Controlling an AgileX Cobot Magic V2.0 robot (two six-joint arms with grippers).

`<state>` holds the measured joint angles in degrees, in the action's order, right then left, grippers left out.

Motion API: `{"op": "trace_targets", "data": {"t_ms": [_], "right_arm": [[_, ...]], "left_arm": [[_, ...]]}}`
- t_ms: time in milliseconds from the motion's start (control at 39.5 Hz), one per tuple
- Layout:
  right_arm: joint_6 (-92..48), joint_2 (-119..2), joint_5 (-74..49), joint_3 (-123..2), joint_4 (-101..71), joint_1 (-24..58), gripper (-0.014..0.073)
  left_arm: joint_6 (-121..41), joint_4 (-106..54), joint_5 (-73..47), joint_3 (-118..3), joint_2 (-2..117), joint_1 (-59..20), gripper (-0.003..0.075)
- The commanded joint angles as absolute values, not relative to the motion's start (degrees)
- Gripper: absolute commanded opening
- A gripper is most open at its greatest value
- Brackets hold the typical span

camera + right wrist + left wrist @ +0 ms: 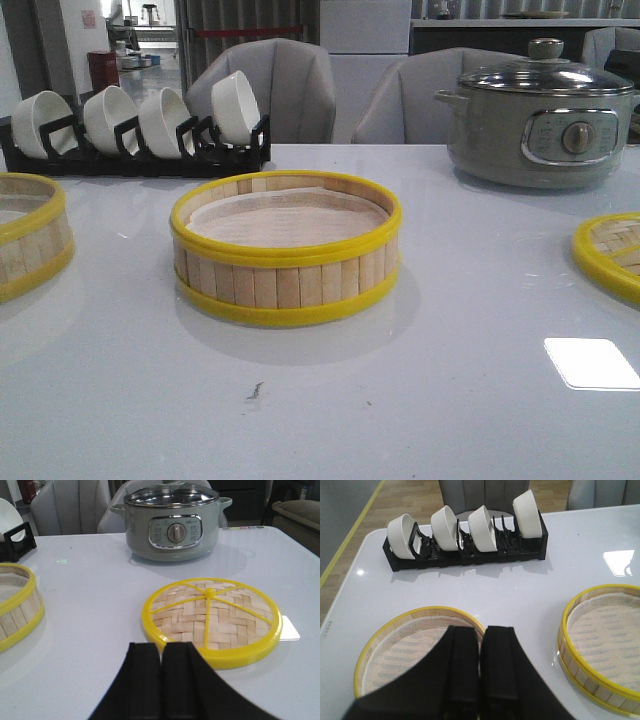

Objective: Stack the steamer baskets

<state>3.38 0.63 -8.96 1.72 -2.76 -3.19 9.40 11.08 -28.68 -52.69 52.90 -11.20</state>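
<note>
A steamer basket point(285, 262) with yellow rims and a slatted floor stands at the table's middle; it also shows in the left wrist view point(602, 642) and the right wrist view point(15, 607). A second basket point(30, 235) sits at the left edge and shows in the left wrist view point(405, 645). The woven lid point(612, 255) lies flat at the right, also in the right wrist view point(212, 617). My left gripper point(481, 630) is shut and empty above the left basket's rim. My right gripper point(162, 647) is shut and empty just short of the lid's near rim.
A black rack point(140, 150) with several white bowls stands at the back left, also in the left wrist view point(465, 550). A grey electric pot point(540, 115) with a glass lid stands at the back right, also in the right wrist view point(172, 525). Grey chairs stand behind the table.
</note>
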Motion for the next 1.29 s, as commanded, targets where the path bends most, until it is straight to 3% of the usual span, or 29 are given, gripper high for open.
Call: {"op": "trace_targets", "data": {"t_ms": [0, 556, 885, 1113, 1264], "right_arm": [[3.22, 1.81, -3.73, 0.86, -2.82, -3.21, 0.0034], [3.22, 1.81, -3.73, 0.86, -2.82, -3.21, 0.0034], [2.13, 1.81, 7.98, 0.11, -1.71, -3.51, 0.0034], [6.71, -0.69, -6.8, -13.39, -5.88, -3.51, 0.0034], [6.51, -14.29, -10.31, -25.46, -6.21, -3.51, 0.0034]], "left_arm": [[9.52, 11.17, -25.55, -54.95, 52.56, -11.59, 0.0085], [9.52, 11.17, -27.09, -54.95, 52.56, -11.59, 0.0085], [9.52, 12.75, -26.67, -54.95, 52.56, -11.59, 0.0085], [9.52, 13.8, -27.03, -54.95, 52.56, -11.59, 0.0085], [9.52, 13.14, -27.66, -54.95, 52.56, -11.59, 0.0085]]}}
